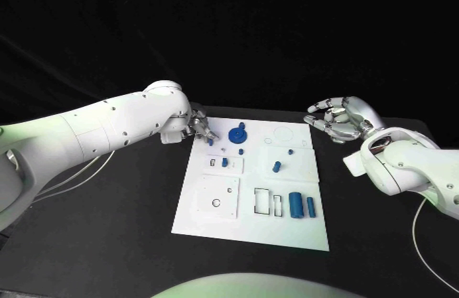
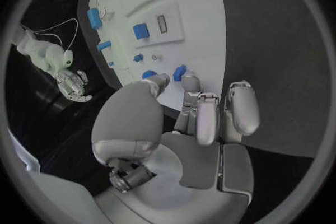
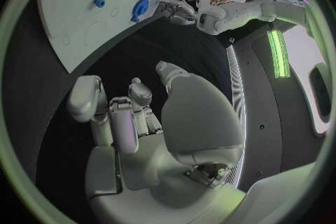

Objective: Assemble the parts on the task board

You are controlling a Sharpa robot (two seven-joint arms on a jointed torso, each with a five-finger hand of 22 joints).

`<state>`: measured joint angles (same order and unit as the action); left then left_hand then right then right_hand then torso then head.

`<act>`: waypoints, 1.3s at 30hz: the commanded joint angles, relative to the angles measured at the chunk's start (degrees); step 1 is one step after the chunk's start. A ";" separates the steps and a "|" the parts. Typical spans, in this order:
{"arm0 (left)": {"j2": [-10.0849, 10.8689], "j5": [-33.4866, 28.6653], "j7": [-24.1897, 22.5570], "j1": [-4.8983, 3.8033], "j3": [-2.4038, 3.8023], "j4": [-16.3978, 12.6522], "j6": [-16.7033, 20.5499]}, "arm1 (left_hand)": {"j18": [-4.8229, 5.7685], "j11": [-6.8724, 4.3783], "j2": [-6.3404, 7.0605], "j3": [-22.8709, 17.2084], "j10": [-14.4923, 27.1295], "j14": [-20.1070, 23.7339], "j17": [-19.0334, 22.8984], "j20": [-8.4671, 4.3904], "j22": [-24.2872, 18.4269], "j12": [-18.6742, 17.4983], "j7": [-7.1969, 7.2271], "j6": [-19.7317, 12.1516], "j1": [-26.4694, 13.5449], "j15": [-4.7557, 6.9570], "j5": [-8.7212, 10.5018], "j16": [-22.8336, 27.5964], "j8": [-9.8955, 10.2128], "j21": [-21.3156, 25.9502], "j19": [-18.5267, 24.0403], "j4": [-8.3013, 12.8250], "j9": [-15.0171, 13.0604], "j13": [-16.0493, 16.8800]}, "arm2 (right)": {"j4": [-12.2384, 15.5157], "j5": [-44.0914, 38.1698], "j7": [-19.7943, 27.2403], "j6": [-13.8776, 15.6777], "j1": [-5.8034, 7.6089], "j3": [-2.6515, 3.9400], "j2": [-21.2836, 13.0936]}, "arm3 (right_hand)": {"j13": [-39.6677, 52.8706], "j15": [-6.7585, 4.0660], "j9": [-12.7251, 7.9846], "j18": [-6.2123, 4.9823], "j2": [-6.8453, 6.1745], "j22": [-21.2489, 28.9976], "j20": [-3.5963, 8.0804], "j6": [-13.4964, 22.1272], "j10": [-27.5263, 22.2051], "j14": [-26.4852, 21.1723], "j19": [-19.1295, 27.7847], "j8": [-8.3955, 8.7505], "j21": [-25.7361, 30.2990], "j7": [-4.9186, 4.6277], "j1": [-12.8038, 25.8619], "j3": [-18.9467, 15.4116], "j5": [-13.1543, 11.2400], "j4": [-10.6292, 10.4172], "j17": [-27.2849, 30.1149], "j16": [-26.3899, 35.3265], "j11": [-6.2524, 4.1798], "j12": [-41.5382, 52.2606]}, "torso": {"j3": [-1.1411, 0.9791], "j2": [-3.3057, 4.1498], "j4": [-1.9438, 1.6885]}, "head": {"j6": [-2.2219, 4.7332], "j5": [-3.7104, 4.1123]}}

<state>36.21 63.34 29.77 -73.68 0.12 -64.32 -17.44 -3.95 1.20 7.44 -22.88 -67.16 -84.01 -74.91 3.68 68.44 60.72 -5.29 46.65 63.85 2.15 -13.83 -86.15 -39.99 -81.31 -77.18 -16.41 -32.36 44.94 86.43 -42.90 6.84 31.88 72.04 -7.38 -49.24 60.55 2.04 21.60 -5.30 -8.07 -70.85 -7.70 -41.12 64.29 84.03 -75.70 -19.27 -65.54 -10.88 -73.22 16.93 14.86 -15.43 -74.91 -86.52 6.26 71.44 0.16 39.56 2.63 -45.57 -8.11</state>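
The white task board (image 1: 251, 213) lies in the middle of the black table. My left hand (image 1: 199, 126) hovers at its far left corner with thumb and fingertips parted just above a small blue part (image 1: 210, 141); the left wrist view has that part (image 2: 180, 73) on the board. A round blue gear-like part (image 1: 237, 137) sits right beside it. My right hand (image 1: 339, 120) hangs off the board's far right corner, fingers loosely curled and apart, holding nothing. The right wrist view looks across the board (image 3: 77, 11) to my left hand (image 3: 175, 10).
Two blue cylinders (image 1: 303, 206) lie near the board's near right side beside empty rectangular slots (image 1: 261, 200). A blue block (image 1: 225, 162) and a blue peg (image 1: 275, 166) stand mid-board. Bare black table surrounds the board; a cable (image 1: 421, 238) trails near the right arm.
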 commanded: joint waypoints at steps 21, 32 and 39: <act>0.92 -6.64 -1.12 -0.06 -0.17 -1.19 2.47 | -0.55 -1.09 0.47 -20.36 -1.57 -3.82 -7.17 -0.62 0.84 0.98 0.82 -1.85 8.99 1.14 -0.12 -0.05 -6.07 0.10 -0.22 6.60 -1.90 0.05 | -0.08 -0.11 0.16 -0.22 -0.09 -0.02 0.14 | 0.18 -0.30 -0.10 -0.58 0.17 0.04 0.06 -0.06 0.13 2.97 0.28 -0.49 0.36 -0.05 0.57 0.08 0.54 -0.54 -3.81 0.18 -0.15 0.31 | -0.10 -0.06 0.04 | -0.15 -0.14; 6.40 -13.46 0.48 -0.07 -0.15 -10.42 4.84 | -0.33 -1.36 1.49 -23.76 -2.96 -4.03 -7.74 -0.80 1.97 2.37 1.06 -1.70 7.47 1.37 -0.34 -0.35 -7.40 -0.43 -0.95 8.45 -2.34 1.65 | 0.05 -0.11 0.05 -0.30 -0.09 -0.03 -0.03 | 0.19 -0.30 -0.11 -0.58 0.12 0.03 0.07 -0.09 0.15 2.96 0.27 -0.56 0.36 -0.03 0.52 0.07 0.66 -0.55 -3.76 0.20 -0.16 0.35 | -0.14 -0.19 -0.28 | -0.15 -0.07; 8.96 -11.28 0.22 0.35 -0.18 -15.62 6.65 | -0.26 -1.47 1.95 -25.16 -3.40 -4.08 -7.85 -0.91 2.37 2.77 1.16 -1.53 6.77 1.49 -0.37 -0.41 -7.82 -0.62 -1.22 9.11 -2.40 2.08 | 0.10 -0.03 0.06 -0.33 -0.09 -0.04 -0.12 | 0.14 -0.31 -0.11 -0.59 0.11 0.06 0.07 -0.09 0.11 2.97 0.29 -0.57 0.41 -0.03 0.52 0.06 0.68 -0.55 -3.78 0.19 -0.16 0.32 | -0.07 -0.14 -0.25 | -0.02 -0.08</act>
<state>45.06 52.04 29.97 -73.43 -0.06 -79.28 -12.81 -3.95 -0.20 9.65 -40.89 -70.26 -84.04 -74.91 2.78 70.78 63.26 -4.68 44.99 70.83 3.38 -13.98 -86.43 -47.42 -81.68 -78.13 -14.22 -32.33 47.00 86.44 -42.87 6.76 31.87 71.98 -7.41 -49.33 60.69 2.04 21.55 -5.30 -7.92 -70.85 -7.70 -41.12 64.29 84.03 -75.70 -19.49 -65.33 -10.88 -73.06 16.93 15.20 -15.75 -74.90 -86.52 6.26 71.44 0.04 39.36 2.34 -45.64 -8.16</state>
